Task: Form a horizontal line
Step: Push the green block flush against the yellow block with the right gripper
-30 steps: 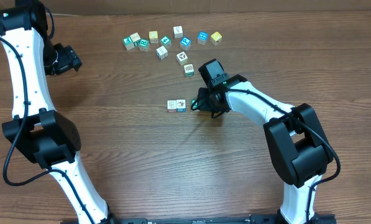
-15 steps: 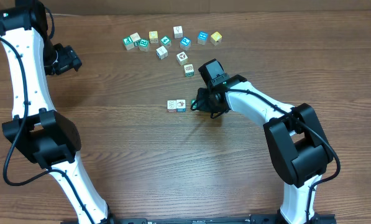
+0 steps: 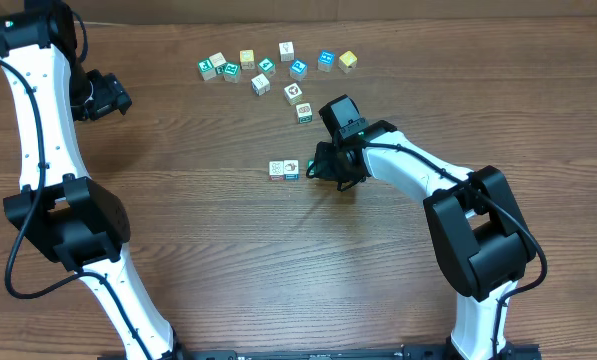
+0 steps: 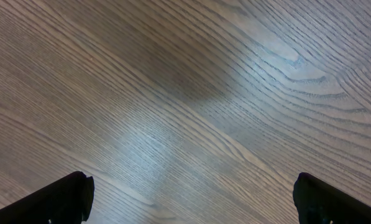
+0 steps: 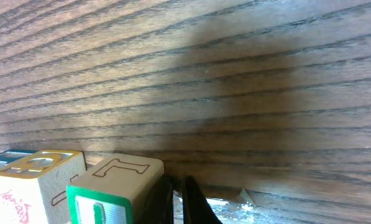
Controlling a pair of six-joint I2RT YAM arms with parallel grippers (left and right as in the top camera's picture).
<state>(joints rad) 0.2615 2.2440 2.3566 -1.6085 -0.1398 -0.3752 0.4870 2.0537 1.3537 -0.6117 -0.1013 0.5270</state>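
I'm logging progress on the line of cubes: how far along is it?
Done: a short row of two cubes stands edge to edge. In hand: the shut right gripper holds nothing, its tips beside a green-faced cube still apart from the row. To do: about a dozen loose cubes lie scattered farther back; the open left gripper hangs away from them.

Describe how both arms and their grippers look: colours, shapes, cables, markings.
The left arm and right arm are built alike: smooth white tubular links joined by bulky black joint housings. A thin black cable runs along the left arm and loops out near its lower joint. The right arm's black wrist block carries a small green mark. The left gripper and right gripper have plain black fingers.
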